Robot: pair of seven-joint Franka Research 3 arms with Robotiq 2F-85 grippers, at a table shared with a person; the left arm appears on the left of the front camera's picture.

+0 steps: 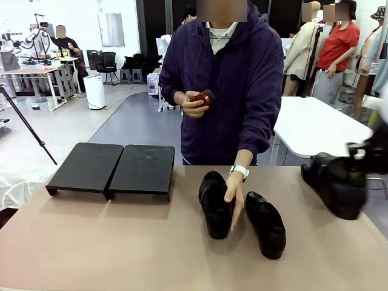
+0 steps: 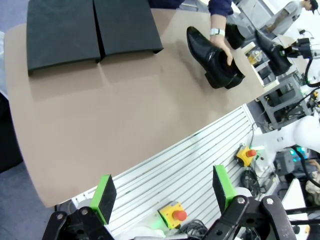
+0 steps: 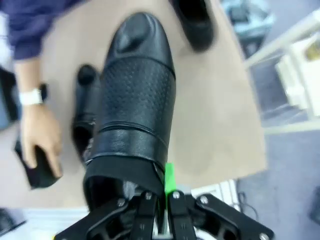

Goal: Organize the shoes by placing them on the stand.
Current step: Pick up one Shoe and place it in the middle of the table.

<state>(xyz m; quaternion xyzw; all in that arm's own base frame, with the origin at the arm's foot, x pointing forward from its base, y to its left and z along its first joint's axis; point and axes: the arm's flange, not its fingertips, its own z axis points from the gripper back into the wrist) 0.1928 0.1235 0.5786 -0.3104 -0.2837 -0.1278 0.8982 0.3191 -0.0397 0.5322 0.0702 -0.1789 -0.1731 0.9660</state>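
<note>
The black stand [image 1: 112, 168] sits bare at the table's far left, also seen in the left wrist view [image 2: 90, 30]. Two black shoes lie mid-table: one [image 1: 213, 203] under the person's hand [image 1: 235, 194], the other [image 1: 265, 224] just right of it. My right gripper [image 3: 160, 187] is shut on the heel rim of a third shoe [image 3: 140, 100], lifted at the table's right end [image 1: 339, 185]. Beyond its toe another shoe [image 3: 195, 20] lies on the table. My left gripper [image 2: 164, 192] hangs open and empty over the near table edge, far from the shoes.
The person stands at the far side, holding a small reddish object [image 1: 203, 97] in the other hand. A white table [image 1: 315, 124] stands behind on the right. A red stop button [image 2: 179, 215] sits below my left gripper. Bare tabletop [image 1: 109, 242] lies in front of the stand.
</note>
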